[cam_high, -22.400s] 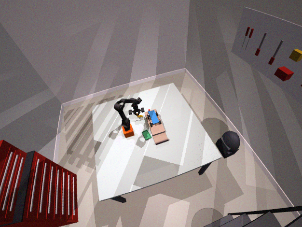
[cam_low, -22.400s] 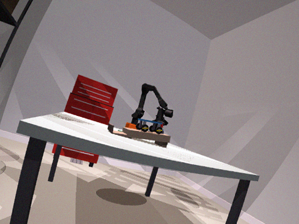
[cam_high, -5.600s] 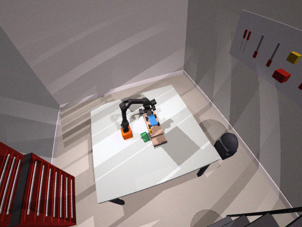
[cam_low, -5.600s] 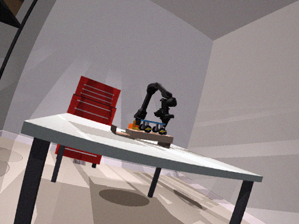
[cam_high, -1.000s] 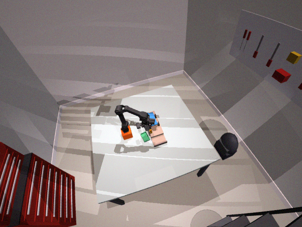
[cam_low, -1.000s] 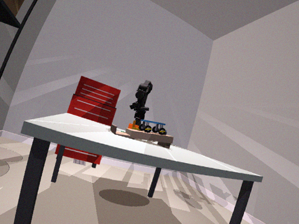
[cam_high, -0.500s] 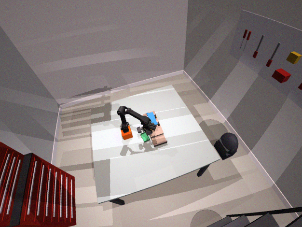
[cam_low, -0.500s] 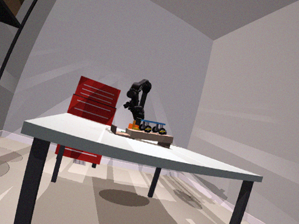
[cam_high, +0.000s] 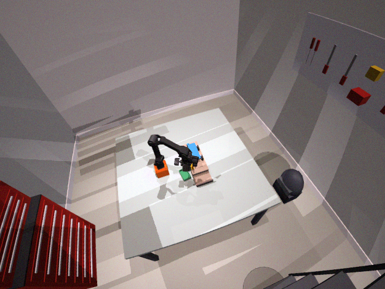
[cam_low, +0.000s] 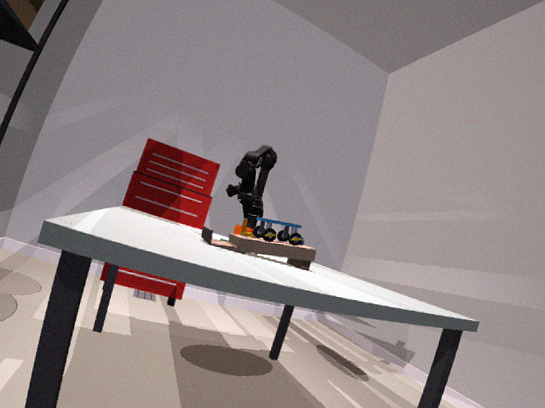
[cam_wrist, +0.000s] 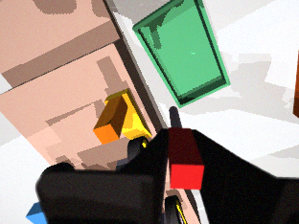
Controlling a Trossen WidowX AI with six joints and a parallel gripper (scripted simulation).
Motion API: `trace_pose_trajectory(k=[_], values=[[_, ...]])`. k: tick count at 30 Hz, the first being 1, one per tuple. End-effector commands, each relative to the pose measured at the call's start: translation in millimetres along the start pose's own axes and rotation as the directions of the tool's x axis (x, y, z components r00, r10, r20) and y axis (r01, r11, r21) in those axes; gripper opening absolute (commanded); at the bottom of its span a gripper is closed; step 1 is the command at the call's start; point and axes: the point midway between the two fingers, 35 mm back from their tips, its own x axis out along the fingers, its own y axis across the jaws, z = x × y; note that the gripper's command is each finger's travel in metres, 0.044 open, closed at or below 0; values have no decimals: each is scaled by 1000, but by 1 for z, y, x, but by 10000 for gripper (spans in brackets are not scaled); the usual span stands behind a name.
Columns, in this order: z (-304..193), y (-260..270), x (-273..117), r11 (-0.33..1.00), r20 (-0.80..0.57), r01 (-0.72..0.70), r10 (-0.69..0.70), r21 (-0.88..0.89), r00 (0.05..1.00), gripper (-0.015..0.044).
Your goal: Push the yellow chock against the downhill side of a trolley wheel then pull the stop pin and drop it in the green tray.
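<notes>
The surface point(cam_high: 214, 201) point(cam_low: 254, 275) is supporting the ramp point(cam_high: 203, 178) point(cam_low: 273, 247) point(cam_wrist: 57, 102). The blue-topped trolley point(cam_high: 193, 150) point(cam_low: 278, 222) is standing on the ramp. The green tray point(cam_high: 184, 174) point(cam_wrist: 189, 53) is lying beside it. The yellow chock point(cam_high: 192, 166) point(cam_low: 245, 230) point(cam_wrist: 128, 115) is sitting just beside a trolley wheel; contact is not determinable. The hand point(cam_high: 186, 168) point(cam_low: 249, 224) point(cam_wrist: 177, 135) is pinching the red-headed stop pin point(cam_wrist: 186, 168).

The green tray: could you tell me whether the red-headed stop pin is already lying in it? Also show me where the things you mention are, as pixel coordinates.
No, the red-headed stop pin point(cam_wrist: 187, 176) is held between the fingers, outside the green tray point(cam_wrist: 184, 55).
</notes>
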Motion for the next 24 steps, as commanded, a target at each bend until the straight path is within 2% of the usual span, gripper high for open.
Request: trace_pose_trajectory(k=[1,12,24], values=[[-1,-1,-1,995,24,-16,14,95,1000,0],[-3,-1,0,911,90,-67,33,408,995,0],[-6,-2,0,703,160,-153,56,695,985,0]])
